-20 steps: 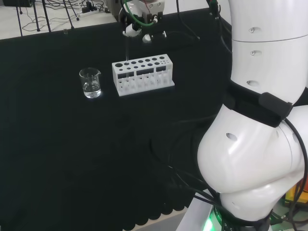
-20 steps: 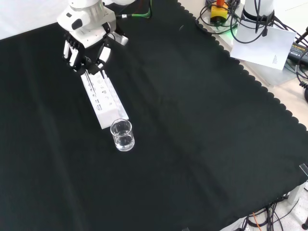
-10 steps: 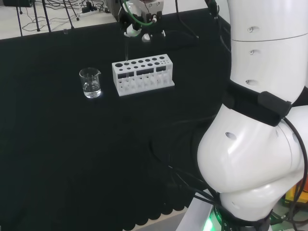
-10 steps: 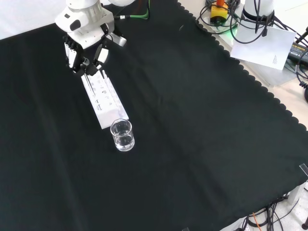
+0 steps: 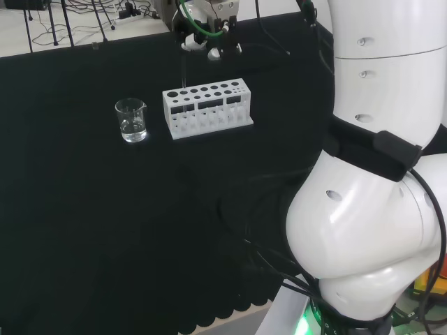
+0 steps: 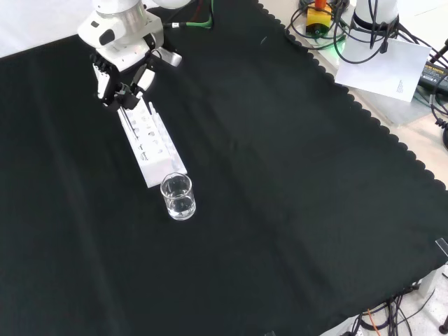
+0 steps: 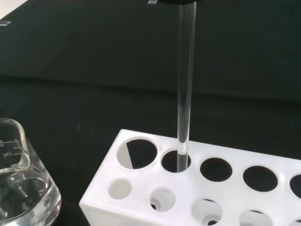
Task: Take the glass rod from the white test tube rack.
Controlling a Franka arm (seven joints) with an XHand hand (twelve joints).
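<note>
My hand (image 6: 120, 77) hangs above the rack (image 6: 150, 142), with its fingers (image 6: 103, 85) curled downward and pinched around the upper end of the rod (image 7: 185, 84). The rod stands upright. In the wrist view its lower end sits inside one of the round holes in the rack's back row, the second hole from the end nearest the beaker (image 7: 21, 188); whether the tip is just at the mouth of the hole or deeper I cannot tell. In the head view the rod (image 5: 183, 70) appears as a thin pale vertical line running from my hand (image 5: 202, 38) down to the top of the rack (image 5: 207, 108).

The rack is white, long and narrow, with two rows of round holes on top, and rests flat on the black cloth (image 6: 280, 175).

The beaker (image 5: 131, 120) is clear glass, upright, holding some clear liquid. It stands on the cloth just beside the rack's left end in the head view and at the rack's near end in the front view (image 6: 178, 196), apart from my hand.
</note>
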